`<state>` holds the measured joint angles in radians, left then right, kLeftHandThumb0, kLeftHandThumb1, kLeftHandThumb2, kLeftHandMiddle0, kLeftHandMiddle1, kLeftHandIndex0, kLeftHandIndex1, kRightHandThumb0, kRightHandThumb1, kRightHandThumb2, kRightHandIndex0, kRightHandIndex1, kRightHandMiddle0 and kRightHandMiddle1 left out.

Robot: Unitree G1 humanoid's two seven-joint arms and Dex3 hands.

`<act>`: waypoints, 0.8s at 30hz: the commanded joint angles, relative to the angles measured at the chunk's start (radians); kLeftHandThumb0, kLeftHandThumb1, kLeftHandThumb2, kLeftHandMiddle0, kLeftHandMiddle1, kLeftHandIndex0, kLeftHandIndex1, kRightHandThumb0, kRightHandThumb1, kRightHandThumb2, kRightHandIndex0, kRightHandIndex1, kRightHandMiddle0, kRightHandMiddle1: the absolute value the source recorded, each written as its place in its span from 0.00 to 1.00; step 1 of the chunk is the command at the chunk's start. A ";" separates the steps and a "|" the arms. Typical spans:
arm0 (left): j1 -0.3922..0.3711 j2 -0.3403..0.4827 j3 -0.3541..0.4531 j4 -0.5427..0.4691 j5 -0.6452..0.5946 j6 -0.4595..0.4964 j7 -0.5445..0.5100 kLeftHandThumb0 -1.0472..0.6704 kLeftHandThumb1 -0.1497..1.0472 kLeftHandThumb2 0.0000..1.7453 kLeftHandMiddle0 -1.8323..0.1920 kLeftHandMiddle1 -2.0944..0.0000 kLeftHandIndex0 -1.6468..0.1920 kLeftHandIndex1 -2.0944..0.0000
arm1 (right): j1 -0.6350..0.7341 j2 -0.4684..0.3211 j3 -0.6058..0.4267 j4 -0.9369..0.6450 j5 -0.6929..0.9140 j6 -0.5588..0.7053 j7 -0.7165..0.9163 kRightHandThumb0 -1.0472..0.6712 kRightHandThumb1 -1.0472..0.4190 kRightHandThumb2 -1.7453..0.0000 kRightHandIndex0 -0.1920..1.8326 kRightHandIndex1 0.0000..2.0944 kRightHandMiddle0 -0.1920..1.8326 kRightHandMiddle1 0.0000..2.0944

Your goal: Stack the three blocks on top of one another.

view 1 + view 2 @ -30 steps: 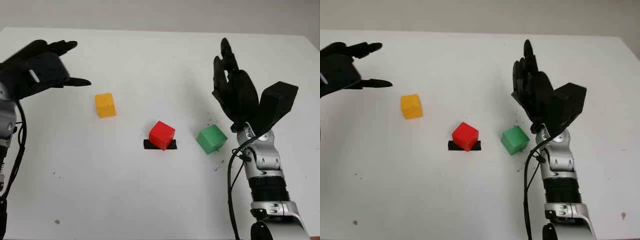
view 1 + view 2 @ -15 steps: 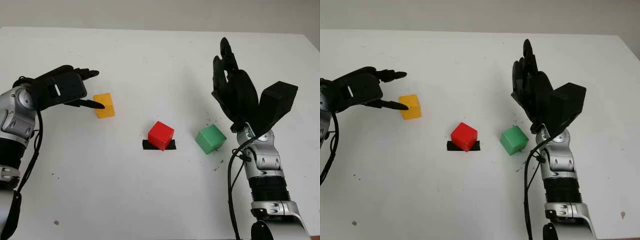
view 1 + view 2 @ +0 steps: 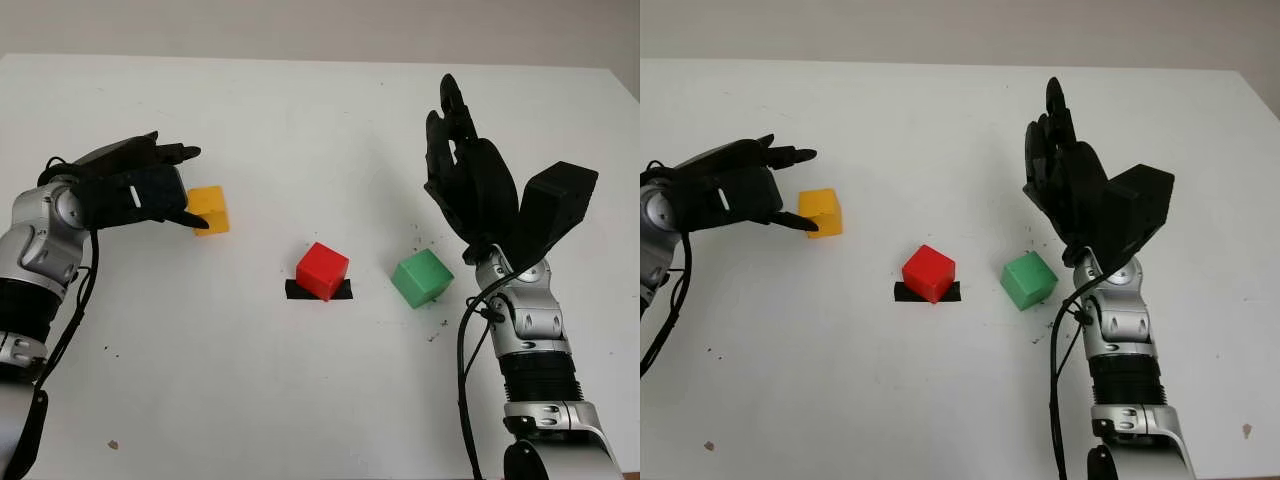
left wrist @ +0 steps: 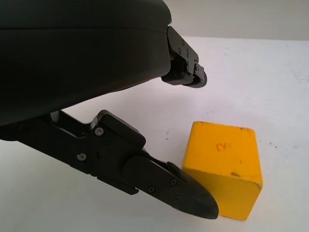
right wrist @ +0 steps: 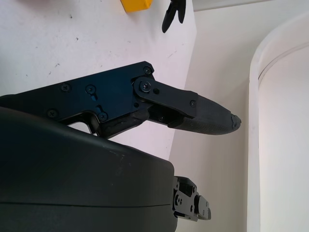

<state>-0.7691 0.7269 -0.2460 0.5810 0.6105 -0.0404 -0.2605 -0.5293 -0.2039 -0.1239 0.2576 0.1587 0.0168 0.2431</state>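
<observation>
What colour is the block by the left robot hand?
Yellow block, clearest in the left wrist view.

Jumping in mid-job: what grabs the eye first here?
The left hand, open, reaches at the yellow block on the left of the table. The red block sits mid-table on black tape, the green block beside it, below the raised, open right hand.

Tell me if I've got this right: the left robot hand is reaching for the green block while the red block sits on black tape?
Not quite. The left robot hand is at the yellow block, as the left eye view shows. The red block does sit on black tape.
</observation>
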 commanded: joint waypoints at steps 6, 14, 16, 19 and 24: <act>0.024 -0.004 -0.013 0.019 0.017 -0.058 0.071 0.20 0.85 0.03 0.89 0.96 0.62 0.92 | -0.010 -0.009 -0.008 -0.010 0.006 -0.004 0.001 0.22 0.00 0.59 0.00 0.00 0.00 0.00; 0.029 -0.009 -0.019 0.011 0.019 -0.044 0.058 0.24 0.84 0.03 0.82 0.96 0.53 0.85 | -0.007 -0.010 -0.008 -0.018 0.005 0.009 -0.005 0.21 0.00 0.60 0.00 0.00 0.00 0.00; 0.030 -0.010 -0.016 0.016 0.010 -0.049 0.052 0.26 0.84 0.03 0.80 0.96 0.53 0.83 | -0.008 -0.010 -0.009 -0.016 0.005 0.006 -0.006 0.22 0.00 0.60 0.00 0.00 0.00 0.00; 0.030 -0.012 -0.014 0.025 -0.002 -0.055 0.043 0.28 0.87 0.03 0.79 0.97 0.57 0.72 | -0.011 -0.011 -0.008 -0.004 0.000 -0.013 -0.003 0.22 0.00 0.60 0.00 0.00 0.00 0.00; 0.032 -0.006 -0.015 0.031 -0.007 -0.071 0.050 0.33 0.95 0.03 0.77 0.97 0.64 0.54 | -0.007 -0.014 -0.006 -0.009 -0.003 -0.009 -0.003 0.23 0.00 0.59 0.00 0.00 0.00 0.00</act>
<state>-0.7502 0.7184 -0.2603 0.6041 0.6066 -0.1024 -0.2132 -0.5293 -0.2068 -0.1241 0.2576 0.1582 0.0183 0.2401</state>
